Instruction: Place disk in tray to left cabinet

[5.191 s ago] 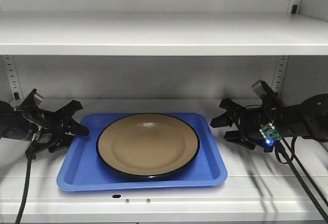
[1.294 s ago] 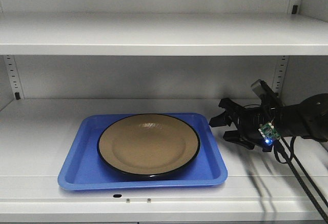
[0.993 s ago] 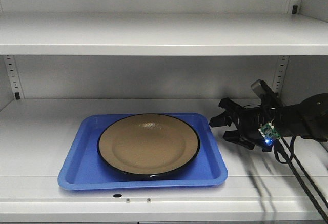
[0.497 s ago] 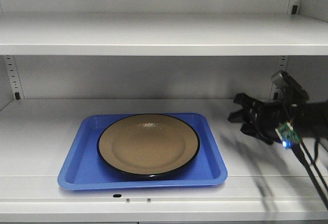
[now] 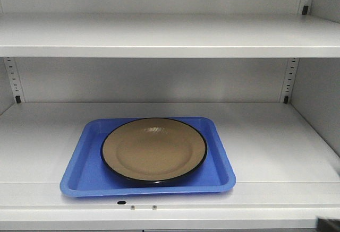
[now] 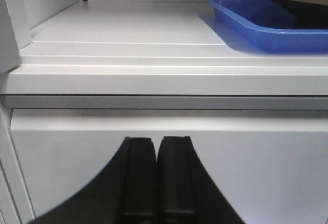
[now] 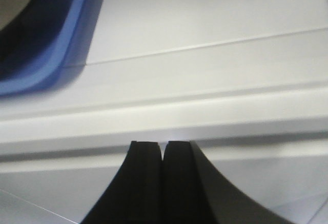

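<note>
Left pincer pressed closed, empty, below front edge of left cabinet shelf; tan disk lies in blue tray on middle shelf; right pincer closed, empty, outside shelf edge

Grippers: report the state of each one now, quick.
Left gripper: shut, holding nothing, outside the cabinet.
Right gripper: shut, holding nothing.

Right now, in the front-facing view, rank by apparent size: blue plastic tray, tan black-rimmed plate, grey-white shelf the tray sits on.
1. Grey-white metal shelf: spans the whole frame.
2. Rectangular blue plastic tray: the plate fits inside it.
3. Round tan plate with black rim: much narrower than the tray, so it looks clearly smaller.
</note>
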Controlling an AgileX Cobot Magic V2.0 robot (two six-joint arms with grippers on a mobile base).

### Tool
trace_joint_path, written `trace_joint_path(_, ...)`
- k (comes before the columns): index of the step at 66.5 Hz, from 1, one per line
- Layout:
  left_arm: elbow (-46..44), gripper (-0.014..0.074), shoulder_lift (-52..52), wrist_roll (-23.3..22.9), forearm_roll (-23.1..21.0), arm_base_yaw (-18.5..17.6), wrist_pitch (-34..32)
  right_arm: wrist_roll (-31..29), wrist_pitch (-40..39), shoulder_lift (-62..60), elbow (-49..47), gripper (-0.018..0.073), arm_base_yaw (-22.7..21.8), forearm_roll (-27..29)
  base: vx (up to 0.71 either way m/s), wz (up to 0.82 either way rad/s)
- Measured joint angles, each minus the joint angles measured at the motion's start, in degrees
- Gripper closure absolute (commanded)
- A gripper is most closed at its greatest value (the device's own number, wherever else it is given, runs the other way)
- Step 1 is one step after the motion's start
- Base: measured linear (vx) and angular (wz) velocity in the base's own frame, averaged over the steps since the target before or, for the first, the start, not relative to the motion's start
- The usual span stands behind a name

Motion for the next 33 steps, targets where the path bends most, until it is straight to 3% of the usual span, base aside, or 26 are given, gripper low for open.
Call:
trace_joint_path(9, 0.0, 0.06, 0.0, 0.0, 0.0, 0.0, 0.0, 8.8, -4.2, -14.2, 9.4, 0.0568, 0.0, -10.2, 0.0, 0.0)
trace_joint_path(17, 0.0, 0.06, 0.0, 0.0, 0.0, 0.0, 0.0, 12.4, -5.7, -26.5, 16.5, 0.0568, 0.0, -18.6, 0.0, 0.0)
trace_joint_path(33, 0.0, 0.06, 0.0, 0.0, 0.1, 0.0, 0.0, 13.6, -5.0, -46.6, 27.9, 0.0568, 0.0, -22.6, 0.0, 0.0)
